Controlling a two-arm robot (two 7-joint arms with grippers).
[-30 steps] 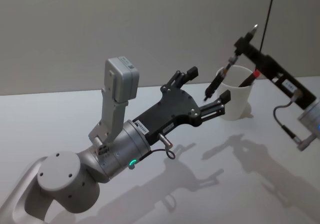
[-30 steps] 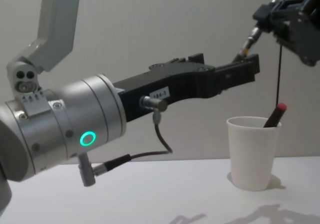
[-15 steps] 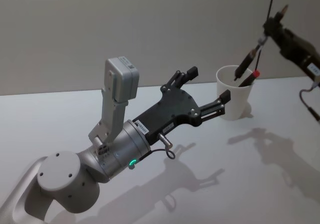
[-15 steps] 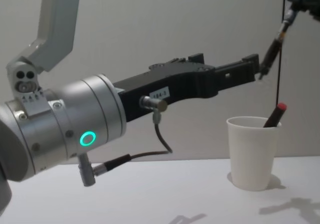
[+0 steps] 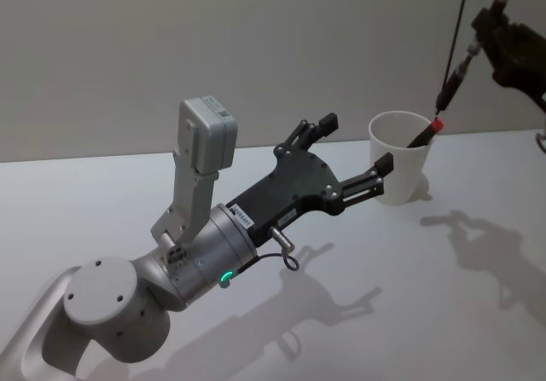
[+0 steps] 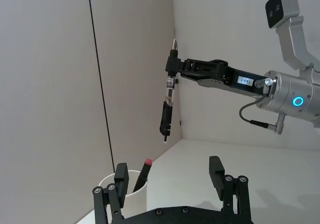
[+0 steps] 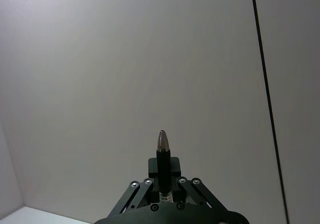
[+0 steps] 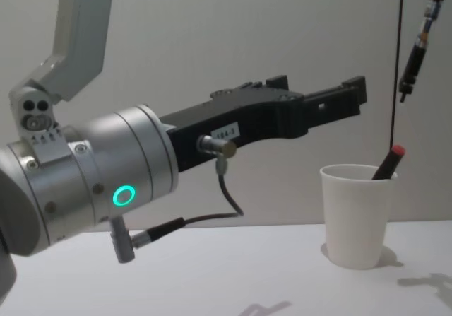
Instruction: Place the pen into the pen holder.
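Looking from left to right, the left gripper (image 5: 345, 155) comes first. It hangs above the white table (image 5: 102, 193), well short of the cup, with its fingers spread wide and nothing in them. It just waits there.

Next is the pen holder (image 5: 401, 166), a white paper cup standing upright on the table. A pen with a red end (image 5: 424, 133) leans inside it. A paper cup is very light, I think, so a bump on the rim could tip it over.

Farther right and high up is the right gripper (image 6: 172, 65). Its fingers are squeezed tight on the pen (image 6: 168, 103), near the pen's top end, by the silver tip. The rest of the pen hangs down, almost straight, in the air above the cup and not touching it.

The pen looks thin, hard and light. It is smooth too, so it might slip or swing. Holding it near one end leaves a long part free to go into the cup first.
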